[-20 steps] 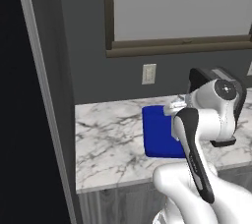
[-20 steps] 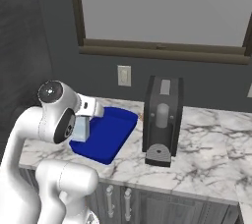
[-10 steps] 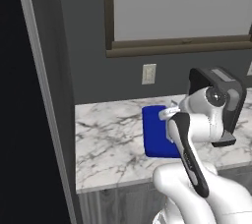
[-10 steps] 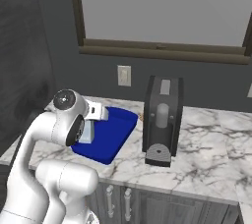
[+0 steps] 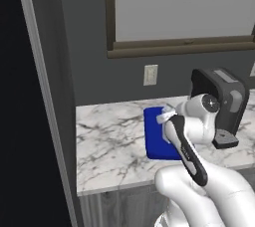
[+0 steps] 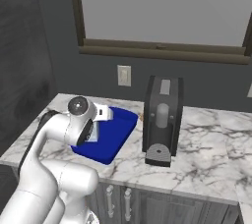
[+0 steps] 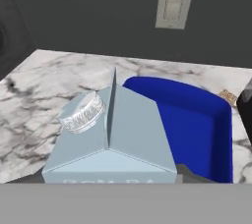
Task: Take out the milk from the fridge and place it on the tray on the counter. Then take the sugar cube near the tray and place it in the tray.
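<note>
My gripper (image 7: 109, 177) is shut on the milk (image 7: 110, 134), a pale carton with a gabled top and a round cap, seen from above in the hand view. A dark fingertip (image 7: 189, 173) presses each side. The carton hangs over the near left edge of the blue tray (image 7: 199, 125) on the marble counter (image 7: 44, 80); I cannot tell whether it touches. In the right base view the milk (image 6: 92, 133) peeks out behind my forearm above the tray (image 6: 118, 137). The tiny tan sugar cube (image 7: 227, 96) lies on the counter just beyond the tray's far right corner. The dark fridge (image 5: 30, 121) stands at the left.
A black coffee machine (image 6: 161, 120) stands right beside the tray on its right side. A wall outlet (image 6: 123, 75) and a window (image 6: 162, 12) are behind the counter. Bare marble (image 5: 109, 141) stretches left of the tray towards the fridge.
My arm has come down and slightly to the right with the milk, bringing the carton lower over the tray's near left edge. The tray and coffee machine have not moved.
</note>
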Motion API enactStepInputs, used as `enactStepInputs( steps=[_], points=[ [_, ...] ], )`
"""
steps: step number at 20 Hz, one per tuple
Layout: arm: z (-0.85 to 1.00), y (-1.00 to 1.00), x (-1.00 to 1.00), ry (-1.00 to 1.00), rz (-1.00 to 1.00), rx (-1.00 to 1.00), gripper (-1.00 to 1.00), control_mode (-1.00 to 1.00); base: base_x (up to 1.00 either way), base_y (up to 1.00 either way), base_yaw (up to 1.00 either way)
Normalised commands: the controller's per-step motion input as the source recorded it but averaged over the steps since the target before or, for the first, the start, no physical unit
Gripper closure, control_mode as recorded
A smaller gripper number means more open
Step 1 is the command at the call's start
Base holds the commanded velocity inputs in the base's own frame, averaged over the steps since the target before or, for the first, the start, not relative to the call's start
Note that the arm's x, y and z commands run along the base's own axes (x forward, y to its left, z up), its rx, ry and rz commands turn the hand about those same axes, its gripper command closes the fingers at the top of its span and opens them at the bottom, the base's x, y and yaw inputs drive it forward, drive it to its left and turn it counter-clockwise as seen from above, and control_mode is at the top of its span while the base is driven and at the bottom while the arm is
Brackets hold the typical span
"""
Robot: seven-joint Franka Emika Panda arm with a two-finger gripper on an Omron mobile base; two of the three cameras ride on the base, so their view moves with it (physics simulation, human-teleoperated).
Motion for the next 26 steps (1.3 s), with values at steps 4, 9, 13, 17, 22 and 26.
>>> enactStepInputs(
  steps=[4,9,13,17,22,26],
  points=[
    [-0.17,0.01,0.39,0.00,0.05,0.00,1.00,-1.00,0.00,0.00,0.00],
    [-0.21,0.00,0.28,0.00,0.00,0.02,1.00,-1.00,0.00,0.00,0.00],
    [-0.45,0.04,0.26,0.00,0.00,0.03,1.00,-1.00,0.00,0.00,0.00],
    [-0.52,0.03,0.25,-0.02,0.00,0.03,1.00,-1.00,0.00,0.00,0.00],
    [-0.63,0.02,0.17,-0.07,0.00,0.05,1.00,-1.00,0.00,0.00,0.00],
    [-0.74,0.00,0.01,-0.07,0.00,0.04,1.00,-1.00,0.00,0.00,0.00]
  ],
)
